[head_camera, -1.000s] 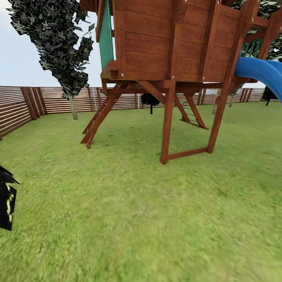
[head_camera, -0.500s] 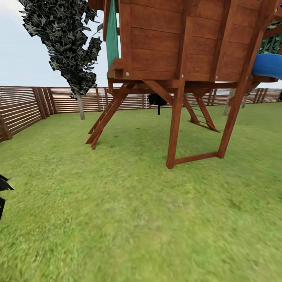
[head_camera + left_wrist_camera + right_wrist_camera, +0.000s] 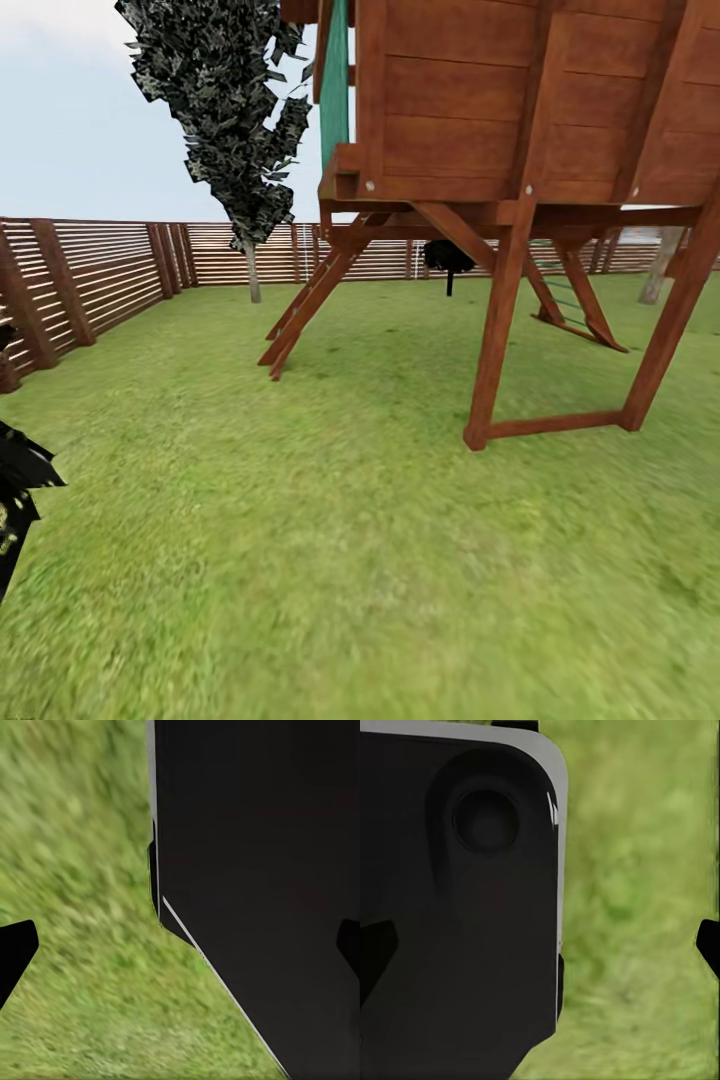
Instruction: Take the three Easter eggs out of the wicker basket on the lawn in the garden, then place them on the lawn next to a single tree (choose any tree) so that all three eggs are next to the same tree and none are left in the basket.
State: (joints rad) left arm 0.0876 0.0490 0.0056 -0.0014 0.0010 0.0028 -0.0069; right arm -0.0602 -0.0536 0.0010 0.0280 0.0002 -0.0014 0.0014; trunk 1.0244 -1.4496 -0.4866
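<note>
Outdoors: looked out from the head camera over the lawn (image 3: 330, 560), patchy green and yellowish, filling the lower half of the frame and running back to the boundary. Caught a wooden play tower (image 3: 520, 110) at upper right, raised on slanted brown legs (image 3: 495, 330) planted in the grass at centre right, with a green panel (image 3: 335, 80) hanging at its left edge. Showed a dark-leaved tree (image 3: 225, 100) at upper left, thin trunk meeting the grass just in front of the brown slatted fence (image 3: 90, 270) crossing the middle of the frame and turning down the left side. Picked out a small black shape (image 3: 447, 258) on a post beneath the tower, too distant to identify, and a grey-brown trunk (image 3: 658, 268) at the right edge behind the legs. Registered a jagged black form (image 3: 20, 500) at the lower left edge, cut off and unclear.

Found the left gripper (image 3: 180, 949) in the left wrist view with dark fingertips (image 3: 15, 952) set far apart — released, grasping nothing, with blurred grass and a flat black robot panel (image 3: 262, 870) beyond. Found the right gripper (image 3: 540, 949) likewise spread wide and empty in the right wrist view — a rounded black housing (image 3: 457, 907) and more blurred grass beyond its tips.
</note>
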